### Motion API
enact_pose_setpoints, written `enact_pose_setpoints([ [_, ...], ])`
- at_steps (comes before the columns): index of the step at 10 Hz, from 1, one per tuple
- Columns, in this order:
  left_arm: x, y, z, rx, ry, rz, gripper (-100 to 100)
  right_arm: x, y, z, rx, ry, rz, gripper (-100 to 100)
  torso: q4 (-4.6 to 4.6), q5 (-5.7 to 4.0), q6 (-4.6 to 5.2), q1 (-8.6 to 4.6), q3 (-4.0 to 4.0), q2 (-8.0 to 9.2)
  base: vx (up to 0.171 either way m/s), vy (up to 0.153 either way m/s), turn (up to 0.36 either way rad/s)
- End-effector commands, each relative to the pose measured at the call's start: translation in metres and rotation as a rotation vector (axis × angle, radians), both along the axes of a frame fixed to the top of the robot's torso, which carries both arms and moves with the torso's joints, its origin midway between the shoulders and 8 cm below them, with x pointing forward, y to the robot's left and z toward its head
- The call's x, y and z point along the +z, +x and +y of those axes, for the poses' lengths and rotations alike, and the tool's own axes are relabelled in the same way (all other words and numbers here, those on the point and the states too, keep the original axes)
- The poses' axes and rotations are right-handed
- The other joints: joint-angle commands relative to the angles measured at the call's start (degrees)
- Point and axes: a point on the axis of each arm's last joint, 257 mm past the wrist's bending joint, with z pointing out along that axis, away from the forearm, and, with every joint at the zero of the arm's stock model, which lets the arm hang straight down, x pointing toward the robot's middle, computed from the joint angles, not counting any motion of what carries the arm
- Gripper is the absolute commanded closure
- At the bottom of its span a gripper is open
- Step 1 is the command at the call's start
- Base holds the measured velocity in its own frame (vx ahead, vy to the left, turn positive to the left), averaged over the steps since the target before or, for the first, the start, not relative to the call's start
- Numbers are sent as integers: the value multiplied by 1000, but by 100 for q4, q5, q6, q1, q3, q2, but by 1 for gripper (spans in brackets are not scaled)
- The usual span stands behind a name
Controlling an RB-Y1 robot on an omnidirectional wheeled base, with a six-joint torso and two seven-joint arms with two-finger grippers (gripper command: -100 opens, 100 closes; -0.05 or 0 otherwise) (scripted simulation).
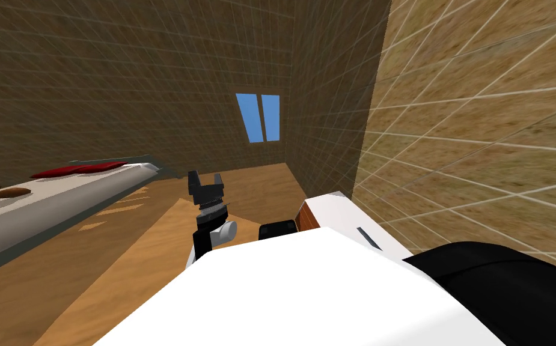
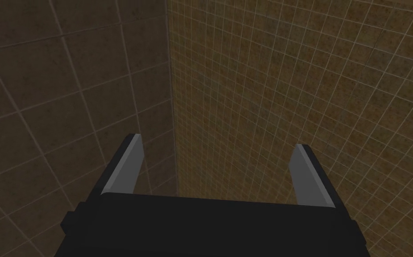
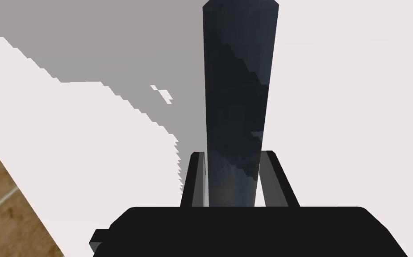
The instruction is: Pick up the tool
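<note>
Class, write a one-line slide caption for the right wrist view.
Right end effector shut on a dark tool, against a white surface.

The dark tool (image 3: 239,102) looks faintly glossy, the white surface (image 3: 357,111) smooth and matt

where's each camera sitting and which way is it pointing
Head view: on the head, down and forward toward tiled walls; left gripper raised.
Left wrist view: left hand, facing a wall corner; fingers open.
Right wrist view: right hand, along a dark tool over a white surface; right gripper shut on it.
Shared: left gripper, in head and left wrist views.
</note>
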Motion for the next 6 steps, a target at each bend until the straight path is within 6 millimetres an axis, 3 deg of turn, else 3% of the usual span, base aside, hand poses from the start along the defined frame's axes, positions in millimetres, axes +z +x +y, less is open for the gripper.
enact_pose_setpoints([
  [1, 0, 0, 0, 0, 0, 0, 0, 4, -8, 0, 16, -1, -3, 100, 0, 0, 0, 0, 0, 0, 158, -13, -229],
  [4, 0, 0, 0, 0, 0, 0, 0, 7, -16, 0, 69, -4, -2, 100, -3, 3, 2, 11, -6, -11, 138, 1, -131],
  [6, 0, 0, 0, 0, 0, 0, 0, 10, -23, 0, 86, -8, -4, 100, 1, 4, -11, 6, 4, 9, 78, -8, -100],
])
